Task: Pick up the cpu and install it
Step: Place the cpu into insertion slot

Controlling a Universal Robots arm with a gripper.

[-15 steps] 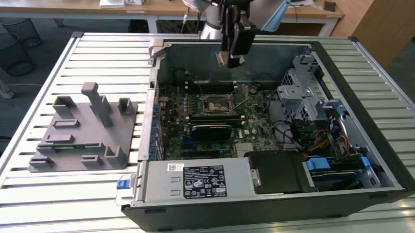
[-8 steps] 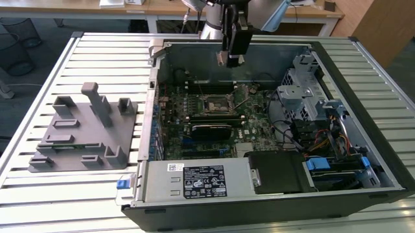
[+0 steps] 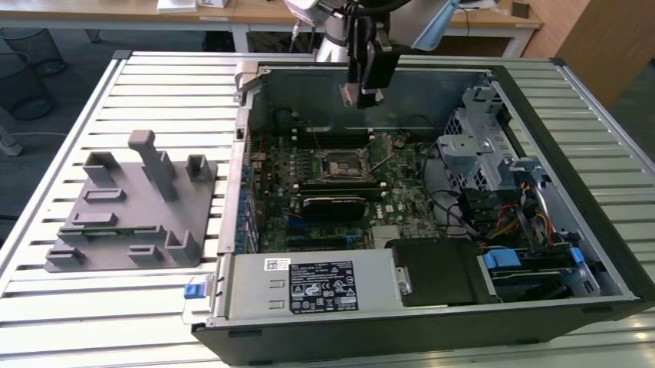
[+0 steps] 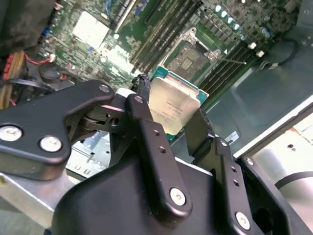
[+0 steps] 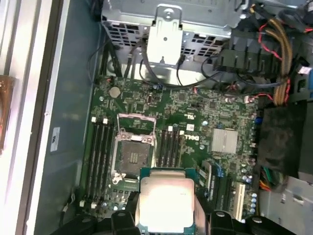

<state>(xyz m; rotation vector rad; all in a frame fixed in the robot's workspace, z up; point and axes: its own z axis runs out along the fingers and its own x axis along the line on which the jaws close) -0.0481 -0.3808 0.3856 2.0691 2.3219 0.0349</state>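
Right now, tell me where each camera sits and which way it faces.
Exterior view: off the arm, high, looking down into the open computer case; the arm's gripper hangs over it.
First wrist view: on the arm, looking down at the motherboard; the gripper's fingers flank the cpu.
Second wrist view: on the arm, looking slantwise along the fingers to the cpu.
Both wrist views share the gripped cpu and the socket.

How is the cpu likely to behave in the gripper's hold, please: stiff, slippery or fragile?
Probably stiff: the cpu looks like a flat, metal-topped plate, unbent in the gripper. Possibly slippery, since only its thin edges are pinched. Likely light, being thin.
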